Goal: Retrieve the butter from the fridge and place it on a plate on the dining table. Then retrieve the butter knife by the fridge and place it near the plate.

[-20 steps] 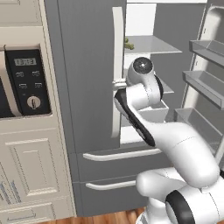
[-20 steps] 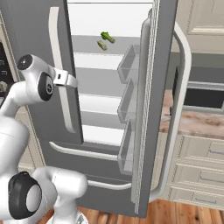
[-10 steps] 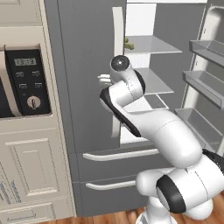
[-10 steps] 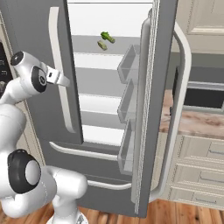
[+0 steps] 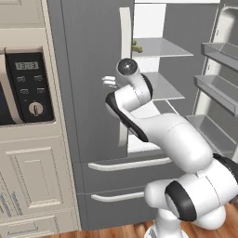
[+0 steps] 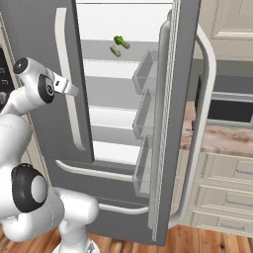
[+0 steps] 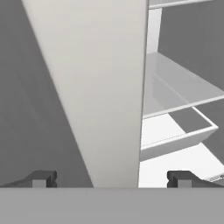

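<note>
**Jaws spread at the fridge's left-door handle**

Fridge [image 6: 44, 59]: right door swung wide, left door shut. Gripper [image 7: 111, 178] sits up against the left door's pale handle [image 5: 124, 51], jaws released and wide, one tip on either side of it, nothing clamped. Inside the fridge, white shelves; a green leafy vegetable [image 6: 121, 42] on the upper shelf, and just beside it a small pale stick [image 6: 115, 51], likely the butter. Marbled bench [image 6: 217, 138] to the fridge's right.

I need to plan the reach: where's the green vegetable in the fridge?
The green vegetable sits on the upper shelf inside the open fridge in the right base view, near the back wall, above the door bins.
</note>
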{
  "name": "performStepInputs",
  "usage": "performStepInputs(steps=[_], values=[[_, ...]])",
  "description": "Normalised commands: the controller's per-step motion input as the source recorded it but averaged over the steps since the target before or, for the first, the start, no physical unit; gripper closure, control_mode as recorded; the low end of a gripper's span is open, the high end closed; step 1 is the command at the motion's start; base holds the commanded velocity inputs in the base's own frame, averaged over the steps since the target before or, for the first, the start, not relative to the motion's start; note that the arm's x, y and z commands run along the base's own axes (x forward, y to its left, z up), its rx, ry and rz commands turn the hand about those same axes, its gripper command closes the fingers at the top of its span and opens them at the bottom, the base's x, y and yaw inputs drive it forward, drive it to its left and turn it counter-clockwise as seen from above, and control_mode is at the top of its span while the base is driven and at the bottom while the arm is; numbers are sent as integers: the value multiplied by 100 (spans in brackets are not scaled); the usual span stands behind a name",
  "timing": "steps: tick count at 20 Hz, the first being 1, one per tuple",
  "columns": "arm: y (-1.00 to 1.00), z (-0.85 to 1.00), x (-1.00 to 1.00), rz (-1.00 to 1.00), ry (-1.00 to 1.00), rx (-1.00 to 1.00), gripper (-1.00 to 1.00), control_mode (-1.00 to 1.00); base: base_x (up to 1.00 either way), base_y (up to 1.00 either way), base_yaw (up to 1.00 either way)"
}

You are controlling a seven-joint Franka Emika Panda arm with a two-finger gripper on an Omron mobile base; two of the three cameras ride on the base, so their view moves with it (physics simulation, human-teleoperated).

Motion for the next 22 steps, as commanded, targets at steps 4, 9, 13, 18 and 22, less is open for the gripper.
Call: performStepInputs(steps=[4, 9, 13, 18, 22], values=[[0, 0, 17, 0, -4, 0, -100, -100, 0, 0, 0], [0, 0, 29, 0, 1, -1, -100, -100, 0, 0, 0], [0, 0, 43, 0, 6, -4, -100, -100, 0, 0, 0], [0, 0, 34, 0, 1, -6, -100, -100, 0, 0, 0], [0, 0, 17, 0, 0, 0, -100, -100, 0, 0, 0]])
